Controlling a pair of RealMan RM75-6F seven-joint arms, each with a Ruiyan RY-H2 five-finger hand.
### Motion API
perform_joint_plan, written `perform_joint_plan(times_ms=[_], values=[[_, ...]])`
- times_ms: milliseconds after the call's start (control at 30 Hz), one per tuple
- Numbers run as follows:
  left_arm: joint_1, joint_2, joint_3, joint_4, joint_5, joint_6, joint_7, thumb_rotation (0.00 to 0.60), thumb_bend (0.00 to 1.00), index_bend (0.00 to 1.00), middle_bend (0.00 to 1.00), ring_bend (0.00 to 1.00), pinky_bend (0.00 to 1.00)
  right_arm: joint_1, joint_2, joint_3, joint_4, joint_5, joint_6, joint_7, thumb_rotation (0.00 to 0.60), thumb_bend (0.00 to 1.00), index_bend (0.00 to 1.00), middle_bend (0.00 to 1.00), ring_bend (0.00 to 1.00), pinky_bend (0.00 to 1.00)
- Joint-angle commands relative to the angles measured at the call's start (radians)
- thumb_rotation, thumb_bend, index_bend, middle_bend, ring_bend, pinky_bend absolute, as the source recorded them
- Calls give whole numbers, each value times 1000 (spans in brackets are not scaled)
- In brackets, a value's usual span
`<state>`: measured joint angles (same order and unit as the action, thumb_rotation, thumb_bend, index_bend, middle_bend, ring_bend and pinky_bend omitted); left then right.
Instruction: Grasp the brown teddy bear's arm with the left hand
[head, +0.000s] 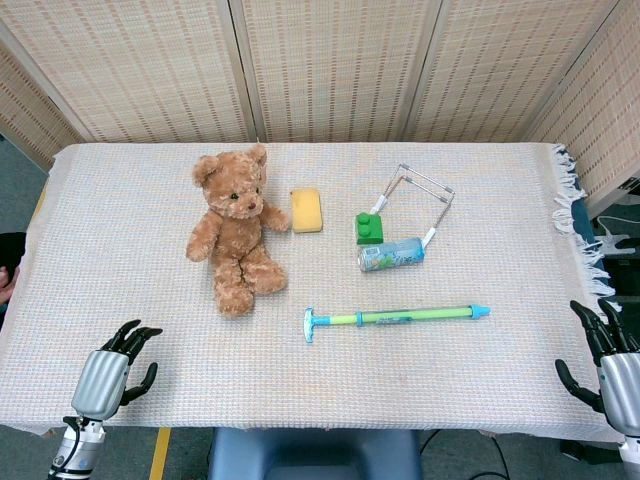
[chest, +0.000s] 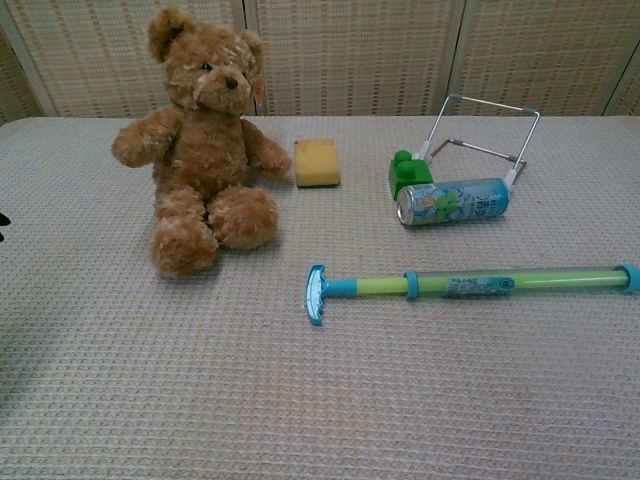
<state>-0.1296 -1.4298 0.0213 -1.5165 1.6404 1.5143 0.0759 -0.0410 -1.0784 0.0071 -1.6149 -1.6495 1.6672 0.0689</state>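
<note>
The brown teddy bear (head: 234, 231) (chest: 200, 140) sits upright on the cloth, left of centre, with both arms spread out to its sides. My left hand (head: 112, 372) hovers at the near left edge of the table, well short of the bear, fingers apart and holding nothing. My right hand (head: 612, 362) stays at the near right edge, fingers spread and empty. In the chest view only a dark sliver of the left hand's fingertips (chest: 3, 228) shows at the left border.
A yellow sponge (head: 306, 210) lies just right of the bear. Further right are a green block (head: 370, 227), a drink can (head: 391, 254) on its side and a wire stand (head: 418, 198). A green-and-blue pump tube (head: 396, 317) lies across the near middle.
</note>
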Motion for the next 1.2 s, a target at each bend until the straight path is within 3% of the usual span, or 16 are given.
perform_joint_plan(times_ms=[33,200,300,433,533,800,967,1100,1200], values=[[0,0,1,-3,-1,-3,-5,600,442,244,273,138,434,3,3,-6,-1,-5,-11,5,600,237,5,141,0,282],[1,-6,-4,4,-4,1,8,600,442,243,273,138,434,7,13,-15,-10,-6,-35,8,600,237,5,141,0,282],[-2,-19,-16,12,-5,10,14,600,442,194,249,138,434,8,15,-18,-14,-9,-38,9,600,236,5,141,0,282],[-21,-75,-78,58,-27,32,52,600,443,52,182,138,436,8,13,-16,-18,-3,-42,4,600,237,5,141,0,282],[-44,-112,-119,75,-63,15,82,600,442,5,150,134,436,9,12,-17,-21,-5,-46,-1,600,236,5,141,0,282],[-141,-186,-240,59,-200,-88,251,600,453,0,75,111,425,13,17,-26,-7,-26,-48,20,600,236,5,140,0,282],[-224,-270,-344,110,-336,-150,355,600,445,0,49,101,397,15,35,-37,-13,-35,-58,36,600,236,6,140,0,282],[-254,-297,-375,130,-377,-166,386,600,434,0,36,94,371,14,37,-37,-14,-36,-55,41,600,236,5,140,0,282],[-325,-350,-431,176,-460,-217,454,600,417,0,21,82,337,12,39,-35,-14,-34,-50,50,600,236,6,140,0,282]])
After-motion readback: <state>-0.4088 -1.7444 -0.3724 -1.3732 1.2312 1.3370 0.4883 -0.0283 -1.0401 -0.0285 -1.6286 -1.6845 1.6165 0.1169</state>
